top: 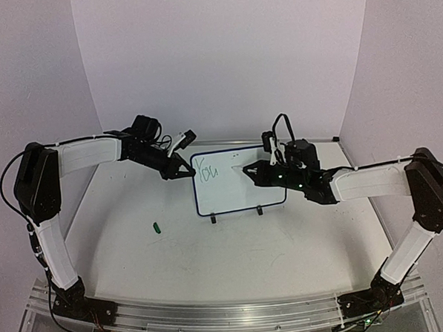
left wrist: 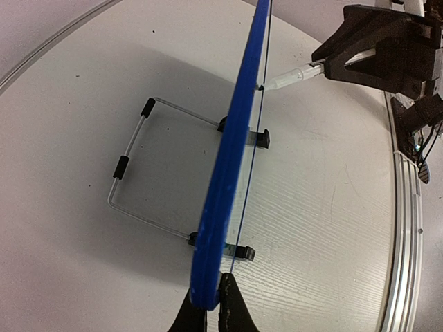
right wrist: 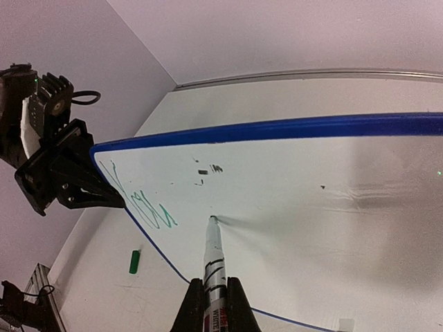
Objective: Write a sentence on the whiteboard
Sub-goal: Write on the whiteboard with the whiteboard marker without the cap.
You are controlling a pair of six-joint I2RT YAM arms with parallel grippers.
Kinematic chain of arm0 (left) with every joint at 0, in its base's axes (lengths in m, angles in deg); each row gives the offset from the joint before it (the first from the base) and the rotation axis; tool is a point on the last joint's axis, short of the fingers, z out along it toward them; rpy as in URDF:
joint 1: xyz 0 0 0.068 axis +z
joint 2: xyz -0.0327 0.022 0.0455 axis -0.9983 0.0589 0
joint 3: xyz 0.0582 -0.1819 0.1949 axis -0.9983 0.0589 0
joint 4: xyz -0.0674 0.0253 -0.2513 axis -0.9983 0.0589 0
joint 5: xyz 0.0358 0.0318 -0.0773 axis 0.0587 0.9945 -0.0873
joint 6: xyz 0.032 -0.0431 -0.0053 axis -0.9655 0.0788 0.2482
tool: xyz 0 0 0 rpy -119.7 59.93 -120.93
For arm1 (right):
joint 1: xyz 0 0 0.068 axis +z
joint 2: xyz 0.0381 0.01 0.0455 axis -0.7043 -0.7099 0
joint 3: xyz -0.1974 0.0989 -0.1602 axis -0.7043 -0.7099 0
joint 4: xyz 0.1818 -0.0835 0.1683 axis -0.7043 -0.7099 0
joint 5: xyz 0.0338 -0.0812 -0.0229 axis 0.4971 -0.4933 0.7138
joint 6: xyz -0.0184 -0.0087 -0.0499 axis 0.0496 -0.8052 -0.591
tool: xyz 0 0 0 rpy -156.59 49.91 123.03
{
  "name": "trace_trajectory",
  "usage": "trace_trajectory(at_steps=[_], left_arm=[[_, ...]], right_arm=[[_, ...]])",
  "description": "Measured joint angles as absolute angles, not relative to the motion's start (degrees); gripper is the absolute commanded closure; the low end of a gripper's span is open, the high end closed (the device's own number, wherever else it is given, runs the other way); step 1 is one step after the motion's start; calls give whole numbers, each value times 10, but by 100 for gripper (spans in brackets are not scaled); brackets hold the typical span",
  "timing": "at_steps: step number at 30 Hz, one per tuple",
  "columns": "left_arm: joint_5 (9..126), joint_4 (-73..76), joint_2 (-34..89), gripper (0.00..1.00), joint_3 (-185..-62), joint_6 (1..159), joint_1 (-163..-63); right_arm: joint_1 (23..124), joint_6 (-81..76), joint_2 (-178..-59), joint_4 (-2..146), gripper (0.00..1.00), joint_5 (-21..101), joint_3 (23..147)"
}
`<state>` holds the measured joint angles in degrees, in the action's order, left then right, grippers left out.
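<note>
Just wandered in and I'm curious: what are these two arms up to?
The left arm's fingers pinch one edge of the whiteboard, steadying it. The right arm's fingers hold a marker with its tip against the board, right of a green "You". A green cap lies on the table.

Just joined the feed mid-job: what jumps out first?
A small blue-framed white whiteboard stands mid-table, its left edge pinched by the left end effector. The right end effector holds a white marker pen, tip on the board, right of green handwritten "You". A small green cap lies on the table front-left.
</note>
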<state>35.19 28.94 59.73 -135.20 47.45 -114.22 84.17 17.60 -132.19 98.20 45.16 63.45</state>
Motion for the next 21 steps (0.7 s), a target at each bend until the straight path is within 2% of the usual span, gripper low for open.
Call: trace_trajectory(at_steps=[21], left_arm=[[354, 289, 597, 100, -1352, 477, -1142]], right_arm=[[843, 178, -1362, 999, 100, 495, 655]])
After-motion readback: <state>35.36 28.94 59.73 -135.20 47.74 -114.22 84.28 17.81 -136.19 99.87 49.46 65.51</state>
